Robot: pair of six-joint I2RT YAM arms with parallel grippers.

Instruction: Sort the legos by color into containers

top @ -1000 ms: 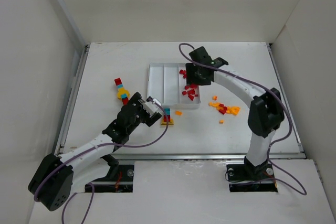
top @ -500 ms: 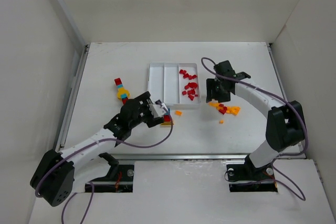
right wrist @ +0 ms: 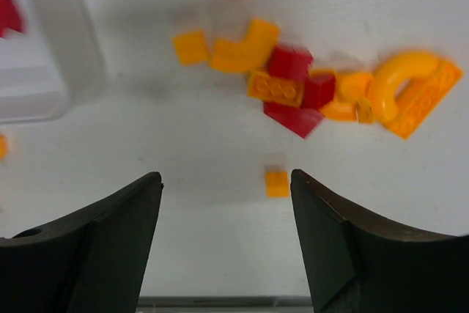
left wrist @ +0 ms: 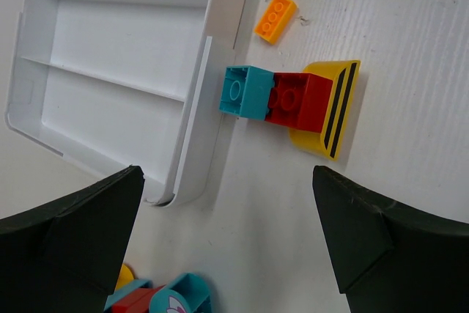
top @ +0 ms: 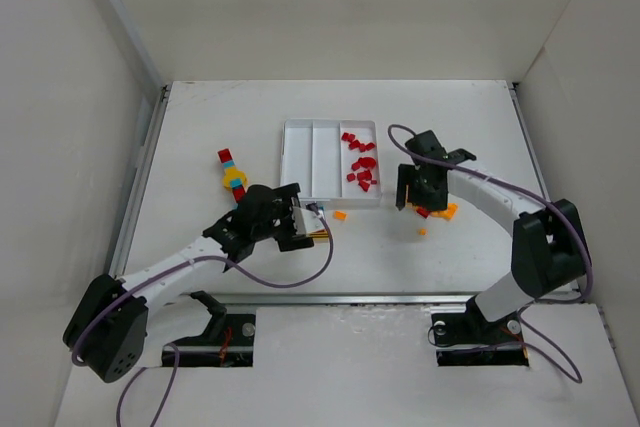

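Here the white table (top: 200, 127) is shown from above, with the square white tray (top: 297, 162) lying at its middle. Of the tray's three long compartments, only the right one is filled, by loose red legos (top: 360, 162); the other two are seen bare in the left wrist view.

The right gripper (top: 415, 197), which was above the red compartment a second earlier, has been carried off the tray and is now held over the table just to its right. Its fingers are seen apart in the right wrist view, nothing being held between them. Below it lies the orange-and-red pile (right wrist: 322, 86) of loose pieces, with one small orange piece (right wrist: 277, 182) set apart from the pile on the near side.

The left gripper (left wrist: 227, 181) has been advanced toward the tray's near corner, its fingers spread wide and empty. Ahead of them a teal, red and yellow clump (left wrist: 289, 100) rests on the table, its teal end touching the tray's outer wall; in the top view it is now largely covered by the gripper. A single orange brick (left wrist: 275, 17) lies just beyond the clump, beside the tray. A second multicolour stack (top: 232, 175) lies unmoved, well to the left of the tray.
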